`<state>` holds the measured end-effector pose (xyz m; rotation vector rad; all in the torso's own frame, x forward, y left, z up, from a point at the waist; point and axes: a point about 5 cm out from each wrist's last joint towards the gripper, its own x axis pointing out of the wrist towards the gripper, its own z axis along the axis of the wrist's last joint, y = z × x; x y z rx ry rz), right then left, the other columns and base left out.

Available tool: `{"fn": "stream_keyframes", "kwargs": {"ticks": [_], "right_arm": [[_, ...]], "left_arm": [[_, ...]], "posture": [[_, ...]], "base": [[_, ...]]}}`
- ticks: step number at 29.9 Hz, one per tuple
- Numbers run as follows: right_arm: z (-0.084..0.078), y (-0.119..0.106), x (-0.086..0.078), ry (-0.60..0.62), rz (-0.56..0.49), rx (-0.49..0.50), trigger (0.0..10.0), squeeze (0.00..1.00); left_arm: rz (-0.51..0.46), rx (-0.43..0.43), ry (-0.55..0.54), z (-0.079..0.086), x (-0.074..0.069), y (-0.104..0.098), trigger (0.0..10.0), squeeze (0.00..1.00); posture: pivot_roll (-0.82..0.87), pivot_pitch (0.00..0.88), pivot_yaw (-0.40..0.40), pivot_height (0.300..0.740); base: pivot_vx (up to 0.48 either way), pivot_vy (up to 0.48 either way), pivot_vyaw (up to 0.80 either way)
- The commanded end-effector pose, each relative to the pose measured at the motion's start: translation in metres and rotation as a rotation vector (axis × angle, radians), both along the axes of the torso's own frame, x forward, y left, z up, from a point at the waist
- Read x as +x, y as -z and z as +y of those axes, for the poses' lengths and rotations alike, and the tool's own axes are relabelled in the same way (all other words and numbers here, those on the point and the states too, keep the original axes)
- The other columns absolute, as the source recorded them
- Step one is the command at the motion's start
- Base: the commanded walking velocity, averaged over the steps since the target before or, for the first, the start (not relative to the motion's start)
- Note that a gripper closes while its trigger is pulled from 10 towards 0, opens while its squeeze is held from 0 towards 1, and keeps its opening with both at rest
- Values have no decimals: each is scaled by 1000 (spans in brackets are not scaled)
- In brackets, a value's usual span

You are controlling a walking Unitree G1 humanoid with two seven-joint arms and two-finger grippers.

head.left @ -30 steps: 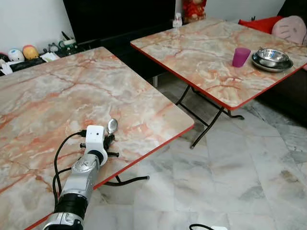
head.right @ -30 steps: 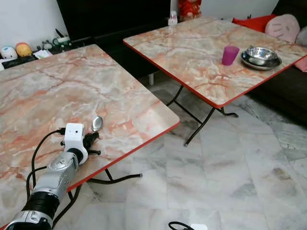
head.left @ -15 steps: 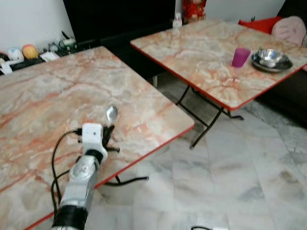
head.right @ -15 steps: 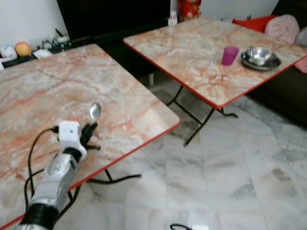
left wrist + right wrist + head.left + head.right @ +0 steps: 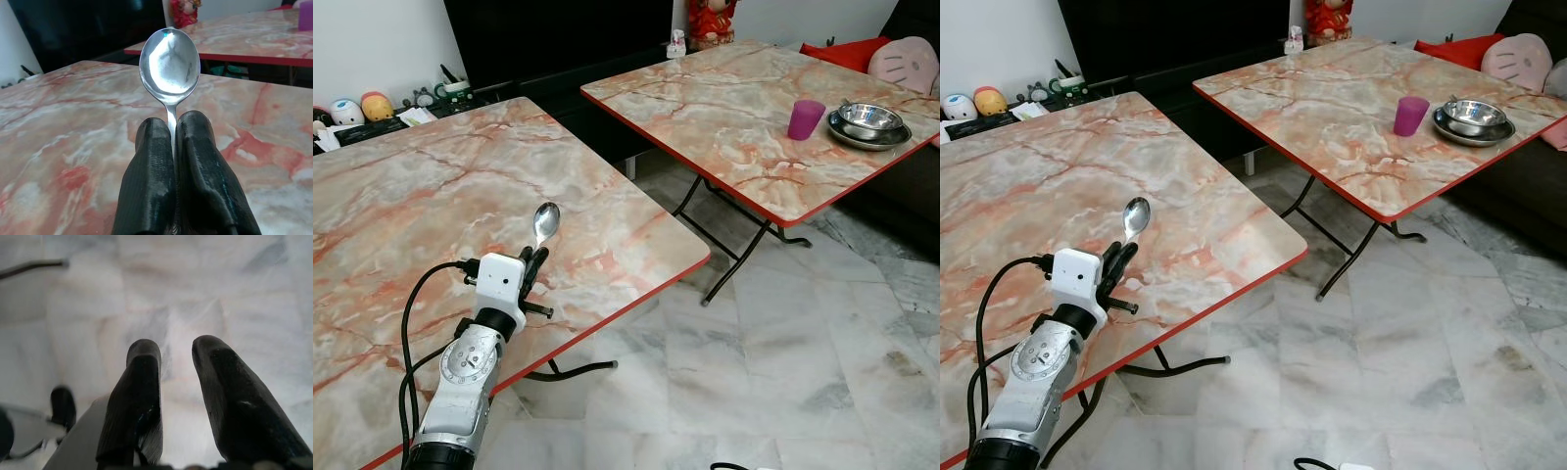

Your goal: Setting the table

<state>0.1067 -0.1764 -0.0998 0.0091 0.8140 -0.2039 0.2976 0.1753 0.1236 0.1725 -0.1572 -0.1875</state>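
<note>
Two fingers of the left gripper (image 5: 172,129) pinch the spoon (image 5: 169,61) handle — bowl rising beyond their tips.

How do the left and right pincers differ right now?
The left pincer is shut on a spoon, bowl pointing up, over the near table. The right pincer is open, with a gap between its fingers, and holds nothing; it points down at the pale floor. Both have two long black fingers.

Spoon (image 5: 169,61): polished metal, mirror-bright bowl. Worktop (image 5: 431,206): glossy marble-pattern surface, red edge. Left claw (image 5: 172,132): matt black textured fingers (image 5: 151,166); floor (image 5: 783,372): smooth, glossy marble tile.
</note>
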Motion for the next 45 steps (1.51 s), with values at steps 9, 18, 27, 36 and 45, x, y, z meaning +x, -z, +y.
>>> {"fn": "stream_keyframes", "kwargs": {"ticks": [9, 18, 27, 36, 45], "right_arm": [[-46, -53, 110, 129, -270, -81, 10000, 0], [-45, -57, 122, 113, -261, -34, 10000, 0], [-39, -39, 99, 116, -138, -15, 10000, 0], [-25, -25, 80, 77, -64, 16, 10000, 0], [-22, -25, 81, 47, -58, 11, 10000, 0]], "left_arm": [[-15, -24, -32, -1, 5, -5, 10000, 0], [-3, -28, -31, -3, 6, -4, 10000, 0], [-3, -47, -25, -6, 6, -2, 10000, 0], [10, -34, -42, -1, 5, 3, 10000, 0], [3, -40, -41, -4, 7, 2, 10000, 0]], "posture": [[103, 7, 3, 740], [106, 6, 7, 740], [108, 0, 8, 740], [105, 0, 8, 740], [101, 0, 7, 740]], "base": [[0, 0, 0], [0, 0, 0], [0, 0, 0], [0, -173, 0], [0, -397, 356]]}}
